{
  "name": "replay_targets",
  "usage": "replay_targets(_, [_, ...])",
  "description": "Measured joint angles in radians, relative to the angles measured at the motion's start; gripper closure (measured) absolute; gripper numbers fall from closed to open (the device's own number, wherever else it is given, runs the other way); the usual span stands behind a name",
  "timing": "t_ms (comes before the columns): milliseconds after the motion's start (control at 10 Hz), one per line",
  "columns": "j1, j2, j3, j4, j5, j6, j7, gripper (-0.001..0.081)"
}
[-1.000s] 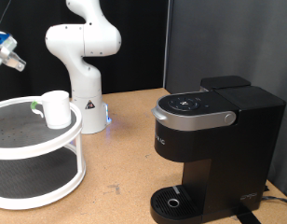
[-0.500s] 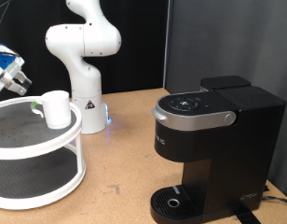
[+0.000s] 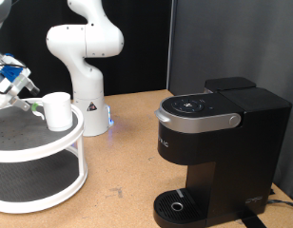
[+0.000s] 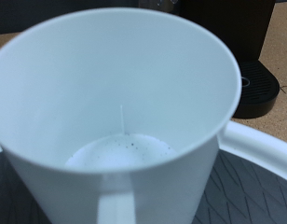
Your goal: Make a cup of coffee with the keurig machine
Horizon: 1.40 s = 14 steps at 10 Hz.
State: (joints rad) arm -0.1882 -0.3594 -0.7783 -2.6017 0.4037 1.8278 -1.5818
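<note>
The white cup (image 3: 57,109) stands upright on the top tier of a round white rack (image 3: 51,142) at the exterior view's left. My gripper (image 3: 23,87) hangs just to the exterior view's left of the cup, close to its rim, with blue parts on the hand. In the wrist view the cup (image 4: 116,103) fills the frame, seen from above into its open mouth, and no fingers show. The black keurig machine (image 3: 218,142) stands at the exterior view's right with its grey lid handle (image 3: 199,119) down and its round drip tray (image 3: 175,204) bare. Its drip tray also shows in the wrist view (image 4: 258,86).
The robot's white base (image 3: 85,57) stands behind the rack. The rack has a dark mesh lower tier (image 3: 32,176), and its white rim shows in the wrist view (image 4: 265,149). A wooden tabletop (image 3: 127,152) lies between the rack and the machine.
My gripper has come down and moved to the exterior view's right, from above the rack's far left edge to right beside the cup. The cup and the machine have not moved.
</note>
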Motion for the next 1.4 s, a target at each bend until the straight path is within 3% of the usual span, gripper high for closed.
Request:
replay_targets(400, [0.001, 0.024, 0.000, -0.026, 0.007, 0.057, -0.028, 0.0004])
replay_targets(800, [0.009, 0.047, -0.007, -0.026, 0.063, 0.041, -0.115, 0.0004])
replay_targets(1400, [0.010, 0.051, -0.007, -0.027, 0.071, 0.004, -0.139, 0.0016])
